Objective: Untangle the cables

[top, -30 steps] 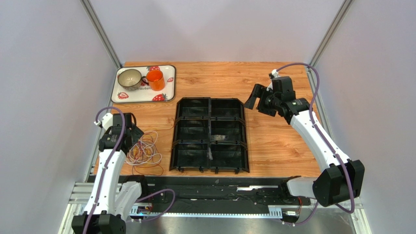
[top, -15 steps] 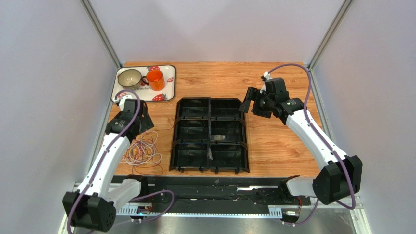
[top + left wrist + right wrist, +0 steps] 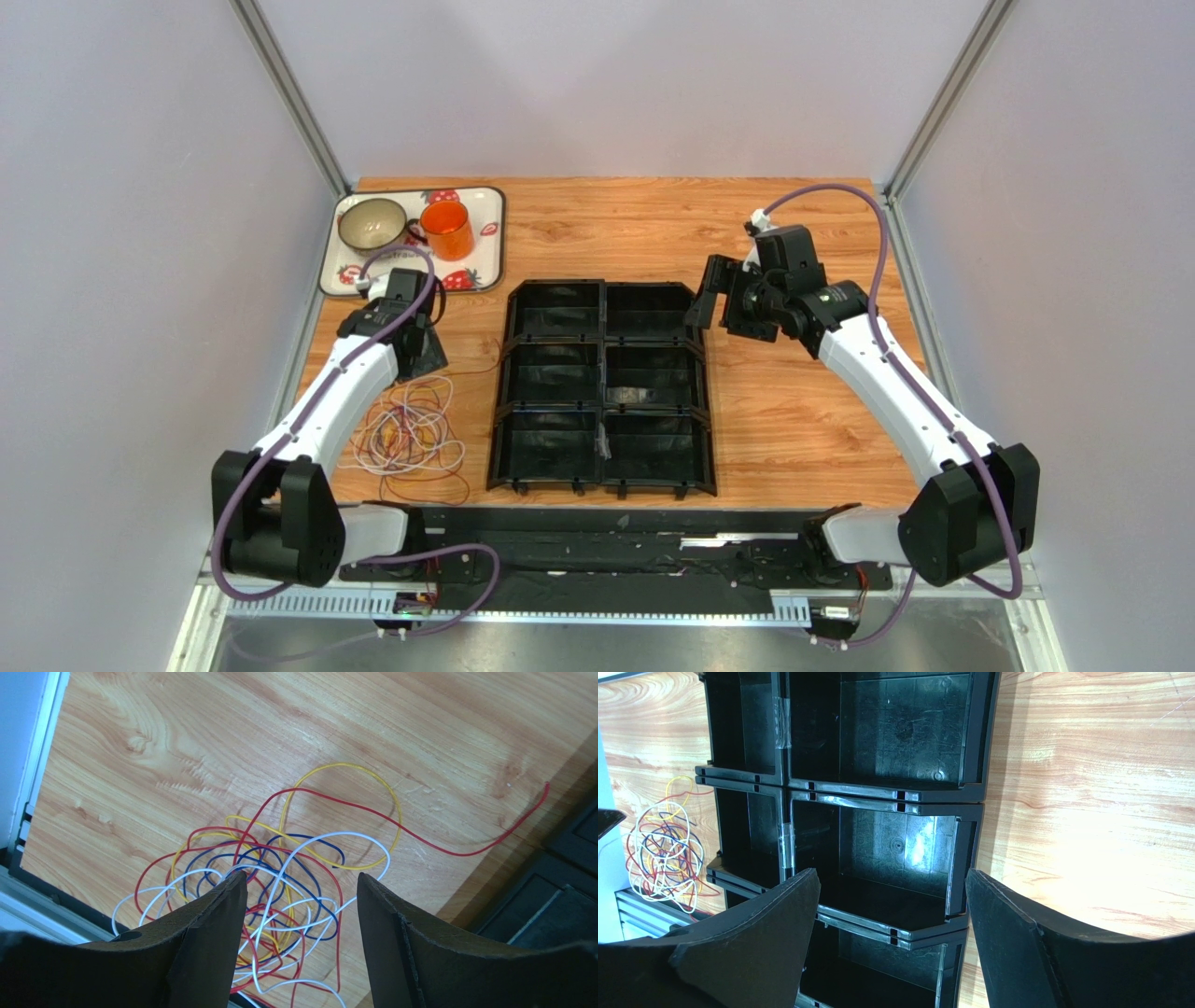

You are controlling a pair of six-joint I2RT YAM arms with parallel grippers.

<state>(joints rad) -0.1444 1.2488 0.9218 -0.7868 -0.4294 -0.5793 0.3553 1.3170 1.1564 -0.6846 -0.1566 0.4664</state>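
Note:
The cables [image 3: 411,434] lie as one loose tangle of thin white, red, yellow and blue loops on the wooden table, left of the black bin. In the left wrist view the tangle [image 3: 281,875] lies on the table under and between my fingertips, with one red end trailing right toward the bin. My left gripper [image 3: 421,353] [image 3: 302,882] is open and empty, hovering over the tangle's far edge. My right gripper [image 3: 709,294] [image 3: 892,875] is open and empty above the bin's far right corner. The tangle also shows small in the right wrist view [image 3: 664,850].
A black six-compartment bin [image 3: 603,340] [image 3: 878,798] stands mid-table. A strawberry-print tray [image 3: 484,238] at the far left holds an orange mug [image 3: 446,228] and a bowl [image 3: 372,224]. The table's left edge [image 3: 31,777] is close to the tangle.
My left arm has stretched out, carrying its gripper from the tangle's left side toward its far edge, nearer the tray. My right gripper has shifted a little left toward the bin.

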